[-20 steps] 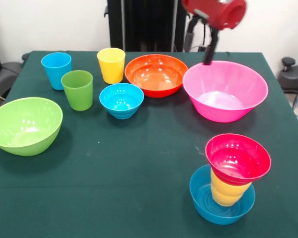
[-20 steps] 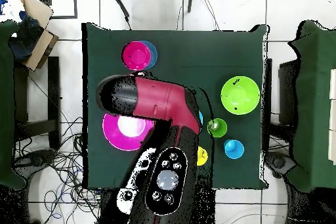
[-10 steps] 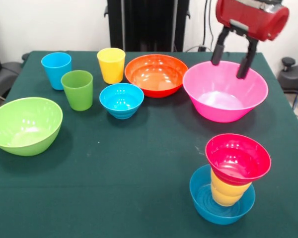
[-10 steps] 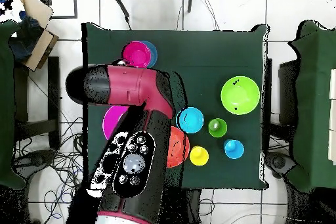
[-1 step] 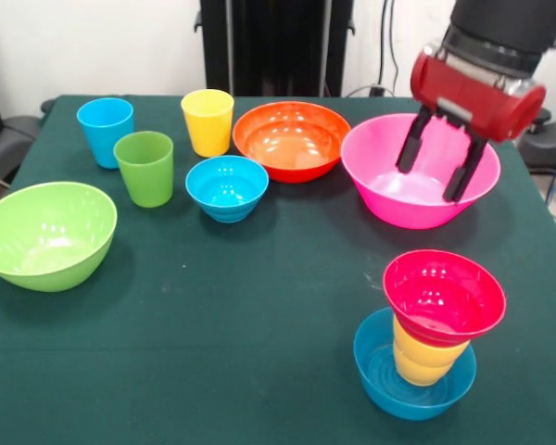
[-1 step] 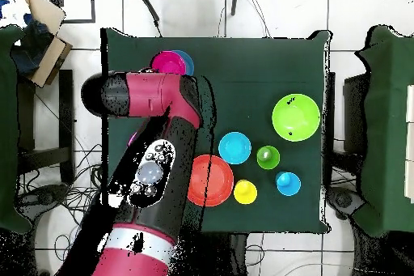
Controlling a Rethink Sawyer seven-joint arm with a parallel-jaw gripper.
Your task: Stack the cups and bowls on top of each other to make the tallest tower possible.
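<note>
My gripper [image 5: 427,184] hangs open in front of the large pink bowl [image 5: 378,182], its two fingers spread high above the table and holding nothing. At the near right stands a short tower: a small red bowl [image 5: 443,295] on a yellow-orange cup [image 5: 424,360] that sits in a small blue bowl [image 5: 389,385]. The wide orange bowl [image 5: 292,139] is left of the pink one. A second small blue bowl [image 5: 227,187], a yellow cup [image 5: 208,120], a green cup [image 5: 145,167], a light blue cup [image 5: 105,130] and the lime green bowl [image 5: 46,232] stand apart on the left. In the overhead view the arm [image 6: 162,107] hides the gripper and the pink bowl.
The table has a dark green cloth [image 5: 241,315]. From overhead, the red bowl [image 6: 167,65] of the tower lies just beyond the arm's head, and the lime green bowl [image 6: 295,116] is far to the right. Chairs stand at both table sides.
The gripper has come down and swung right, to a spot still high between the pink bowl and the tower. It stays open. No cup or bowl has moved.
</note>
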